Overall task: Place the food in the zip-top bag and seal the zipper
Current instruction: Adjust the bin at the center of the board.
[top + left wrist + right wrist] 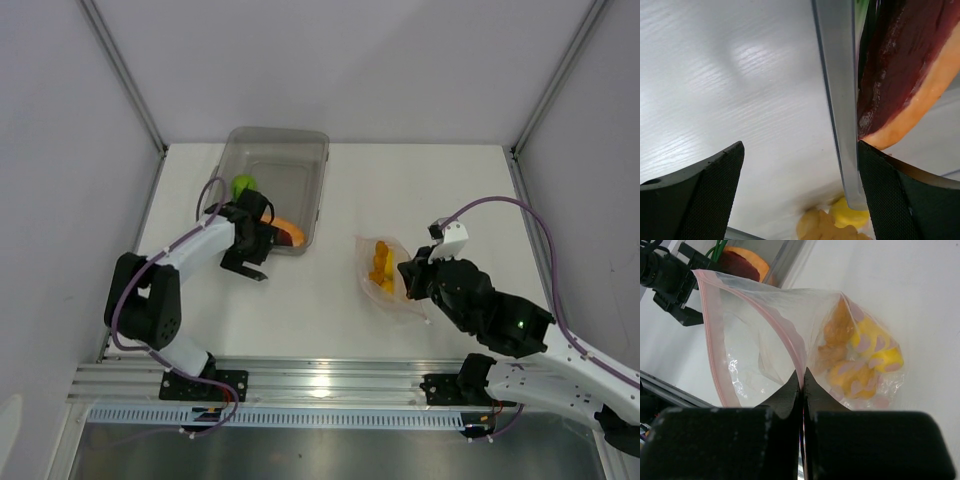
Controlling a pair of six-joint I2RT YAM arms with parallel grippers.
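L gripper [247, 268] hung wide open, empty, by bin [837, 100]; you needed to clear its wall for slice [900, 75]. R gripper [802, 379] pinched bag [750, 330] rim.

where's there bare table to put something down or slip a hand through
Bare table lies between the bin and the zip-top bag, and a wider patch lies beyond the bag toward the far right corner. Crowded: the bin's near end, where the open left pincer sits, and the bag's right side, gripped by the right pincer.
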